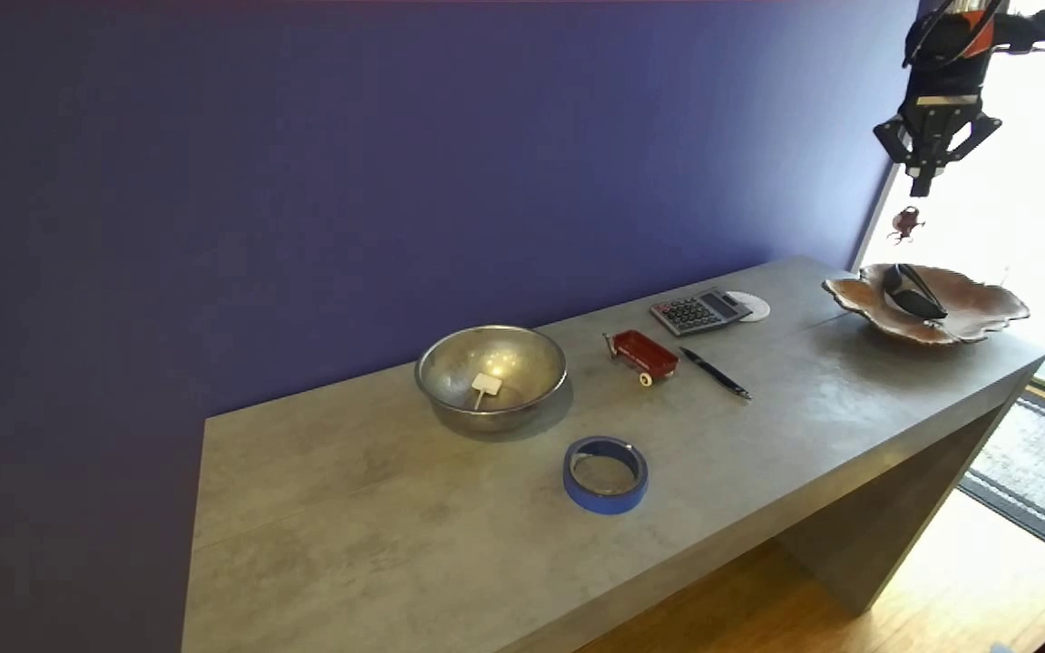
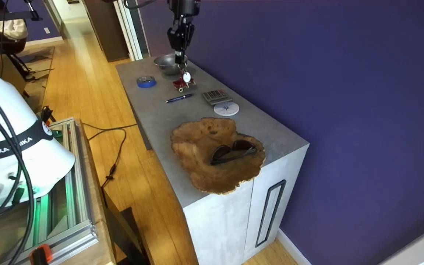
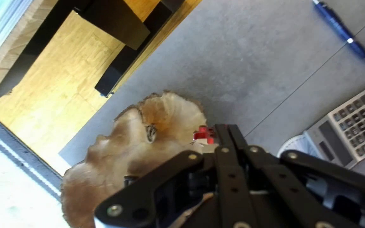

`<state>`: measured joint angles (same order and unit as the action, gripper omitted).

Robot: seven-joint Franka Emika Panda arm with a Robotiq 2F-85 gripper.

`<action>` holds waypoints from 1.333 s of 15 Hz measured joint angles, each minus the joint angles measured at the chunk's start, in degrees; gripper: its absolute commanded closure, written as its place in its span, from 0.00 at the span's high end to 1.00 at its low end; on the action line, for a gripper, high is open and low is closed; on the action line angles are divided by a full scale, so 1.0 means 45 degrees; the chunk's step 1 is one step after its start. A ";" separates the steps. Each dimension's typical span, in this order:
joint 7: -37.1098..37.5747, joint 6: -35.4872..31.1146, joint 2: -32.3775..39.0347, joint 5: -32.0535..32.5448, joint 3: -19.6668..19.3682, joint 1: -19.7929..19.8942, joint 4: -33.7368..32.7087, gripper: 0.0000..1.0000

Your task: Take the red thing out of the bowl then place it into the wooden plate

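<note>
Nearest in the wrist view, ending in the black two-fingered gripper (image 3: 228, 127), drawn fully together with no visible gap. Holding with it the tiny, irregular red object (image 3: 203, 134), hung just below the tips, apparently by a link too fine to make out. Lower down, coming to the shallow brown wooden plate (image 2: 202, 154) with its wavy rim, occupied by dark-lensed black sunglasses (image 2: 222, 151). Past that, on to the flat grey rectangular calculator (image 2: 216, 96), and farthest off, outside the wrist view, to the round, shiny silver metal bowl (image 1: 532, 372), with nothing red seen inside. Judged to be late in the carry, just ahead of placing. Next, centre over bare wood beside the sunglasses (hard to tell whether fully inside the rim), descend gently without swinging, then release.
</note>
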<state>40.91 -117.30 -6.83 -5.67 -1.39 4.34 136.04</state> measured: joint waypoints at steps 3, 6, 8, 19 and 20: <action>-0.0001 -0.0301 0.0629 0.0437 -0.0568 0.0651 -0.0014 0.01; 0.0005 -0.0973 0.1570 0.0440 -0.0921 0.0812 -0.0029 0.01; 0.0052 -0.1658 0.2296 0.0434 -0.1106 0.0815 -0.0040 0.01; -0.0792 -0.1380 0.3714 -0.0718 -0.1686 0.0770 -0.0622 0.84; -0.1253 -0.0697 0.3360 -0.0855 -0.1540 0.0671 -0.0650 0.66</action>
<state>35.27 -120.43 8.29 -9.51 -8.32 7.36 133.12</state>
